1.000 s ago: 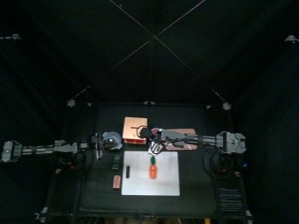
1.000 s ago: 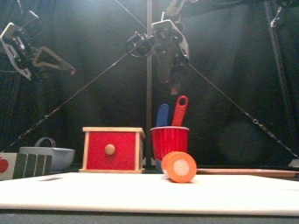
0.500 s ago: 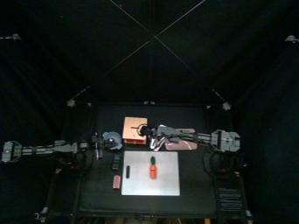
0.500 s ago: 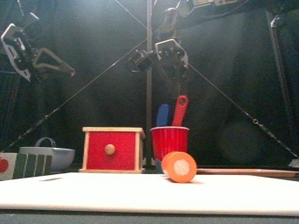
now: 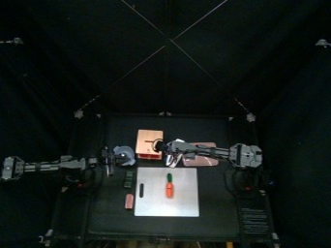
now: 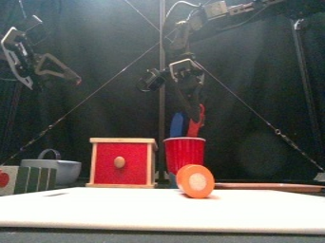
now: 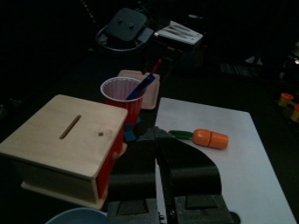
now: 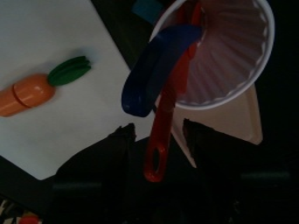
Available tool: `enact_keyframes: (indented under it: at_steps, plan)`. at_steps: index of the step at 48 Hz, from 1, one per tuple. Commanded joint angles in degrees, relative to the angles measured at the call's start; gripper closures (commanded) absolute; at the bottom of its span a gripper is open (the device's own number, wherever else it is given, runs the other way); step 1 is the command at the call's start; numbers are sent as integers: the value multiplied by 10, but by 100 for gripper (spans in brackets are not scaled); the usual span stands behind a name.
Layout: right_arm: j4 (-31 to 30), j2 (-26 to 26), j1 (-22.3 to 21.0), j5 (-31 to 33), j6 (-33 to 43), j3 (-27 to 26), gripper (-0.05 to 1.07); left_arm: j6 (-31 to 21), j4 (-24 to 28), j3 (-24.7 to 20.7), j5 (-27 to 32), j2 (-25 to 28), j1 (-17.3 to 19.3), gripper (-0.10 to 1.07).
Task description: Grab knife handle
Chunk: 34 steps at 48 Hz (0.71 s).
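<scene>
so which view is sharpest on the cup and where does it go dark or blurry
Front view: red cup crisp, well lit. Right wrist view: cup's pale inside is dim, jaws nearly lost in shadow. Left wrist view: background murky, wooden box soft. Top view: table tiny amid black.

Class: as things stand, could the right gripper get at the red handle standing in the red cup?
Probably yes: the right gripper hangs open just above the red handle in the red cup, with nothing between them.
</scene>
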Motion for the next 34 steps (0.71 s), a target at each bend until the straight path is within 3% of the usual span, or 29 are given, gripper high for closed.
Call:
enact_keyframes:
  at_steps: [1, 16, 34]
  plan:
    - [2, -9, -8, -4, -2, -9, 23, 1, 0, -7, -3, 2, 3, 69]
    - [4, -4, -12, -6, -4, -10, 27, 2, -1, -4, -3, 2, 8, 69]
    - [4, -5, -12, 5, -4, -14, 48, 2, -1, -4, -3, 1, 8, 69]
